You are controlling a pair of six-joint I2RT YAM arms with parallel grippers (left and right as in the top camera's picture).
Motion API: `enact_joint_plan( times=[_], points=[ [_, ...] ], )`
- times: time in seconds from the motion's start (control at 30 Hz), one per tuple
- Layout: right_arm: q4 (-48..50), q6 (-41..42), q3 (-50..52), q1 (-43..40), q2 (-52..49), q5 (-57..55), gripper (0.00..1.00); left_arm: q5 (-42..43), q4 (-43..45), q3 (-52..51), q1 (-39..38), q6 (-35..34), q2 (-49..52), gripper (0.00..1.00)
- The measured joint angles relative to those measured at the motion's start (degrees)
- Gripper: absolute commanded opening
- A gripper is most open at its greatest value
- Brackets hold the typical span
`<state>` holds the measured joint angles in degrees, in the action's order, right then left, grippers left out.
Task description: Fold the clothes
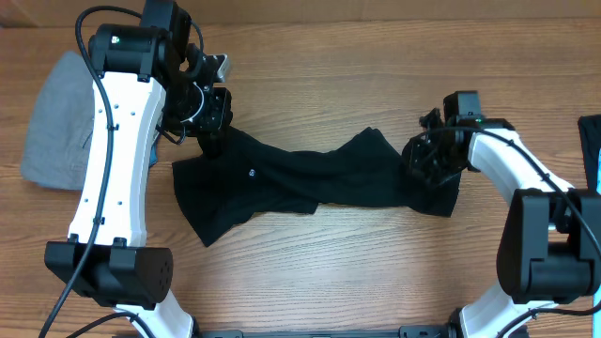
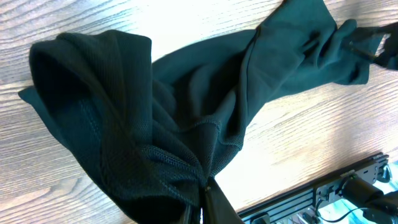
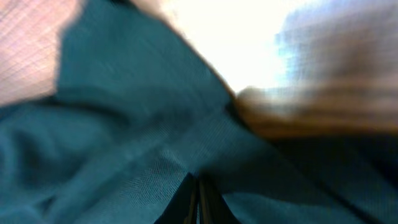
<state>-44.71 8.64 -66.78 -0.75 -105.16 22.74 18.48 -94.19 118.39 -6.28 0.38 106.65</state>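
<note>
The clothes [image 1: 310,178], a black garment with a small white logo [image 1: 252,172], lie stretched in a band across the middle of the table. My left gripper [image 1: 214,131] is shut on the garment's upper left corner. In the left wrist view the bunched fabric [image 2: 155,124] runs right into the closed fingertips of the left gripper [image 2: 203,194]. My right gripper [image 1: 420,160] is shut on the garment's right end. The right wrist view is blurred, with fabric [image 3: 124,143] filling it and the right gripper [image 3: 198,186] pinched shut in the cloth.
Light grey folded trousers [image 1: 52,122] lie at the far left behind my left arm. A dark item [image 1: 590,141] shows at the right edge. The table's front edge and metal frame [image 2: 323,186] appear in the left wrist view.
</note>
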Motion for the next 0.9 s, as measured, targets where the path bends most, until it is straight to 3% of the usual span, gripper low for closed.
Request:
enact_joint_plan(
  times=[0.3,0.5,0.53,0.57,0.6,0.73,0.9],
  points=[
    [0.59,-2.86,-14.53,-4.28,6.93,4.15,0.04,-0.02,0.15,0.0,0.0,0.0,0.0,0.07],
    [-19.67,-1.36,-17.7,-6.05,11.1,-9.81,0.05,-0.02,0.09,0.0,0.0,0.0,0.0,0.09],
    [-23.52,0.33,-17.42,-6.36,10.88,-13.33,0.15,-0.02,0.04,0.0,0.0,0.0,0.0,0.09],
    [-27.19,1.99,-16.94,-6.64,10.64,-16.59,0.34,-0.02,0.09,0.0,0.0,0.0,0.0,0.09],
    [-29.38,3.54,-16.37,-6.82,10.49,-18.99,0.4,-0.02,0.09,0.0,0.0,0.0,0.0,0.09],
    [-32.0,6.86,-15.13,-7.52,10.38,-24.79,0.47,-0.02,0.66,0.0,0.0,0.0,0.0,0.1],
    [-27.43,7.76,-14.95,-7.5,10.38,-23.37,0.5,-0.02,0.87,0.0,0.0,0.0,0.0,0.11]
  ],
)
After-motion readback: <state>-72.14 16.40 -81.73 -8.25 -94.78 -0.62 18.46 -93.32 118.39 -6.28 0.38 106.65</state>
